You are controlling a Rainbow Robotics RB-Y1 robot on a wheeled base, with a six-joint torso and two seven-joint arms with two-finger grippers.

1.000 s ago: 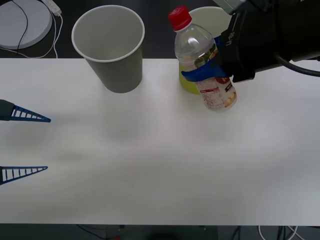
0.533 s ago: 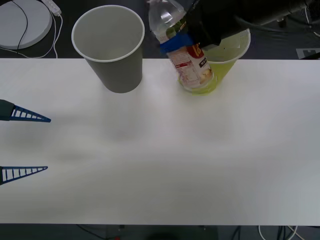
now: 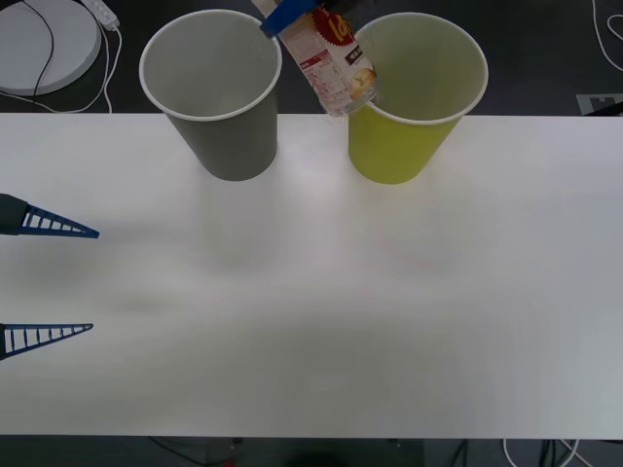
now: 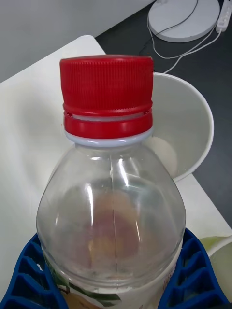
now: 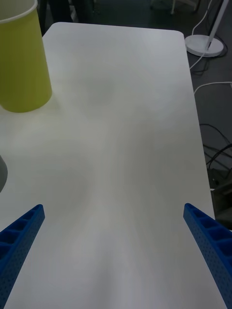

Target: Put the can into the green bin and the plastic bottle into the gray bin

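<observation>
The right hand [image 4: 116, 285], its ribbed blue fingers [image 4: 29, 280] clamped around the body of a small clear plastic bottle [image 3: 331, 63] with a red screw cap [image 4: 106, 91] and beige label, holds it tilted in the air at the far edge of the white surface [image 3: 311, 311]. The bottle hangs between the rims of a large dark gray tapered paper-cup bin [image 3: 214, 92] and a large yellow-green tapered paper-cup bin [image 3: 417, 92], which stand upright side by side and apart. In the right wrist view the gray bin's pale inside lies just beyond the cap. The left hand [image 3: 49, 280] waits near the surface's left edge, fingers spread wide.
</observation>
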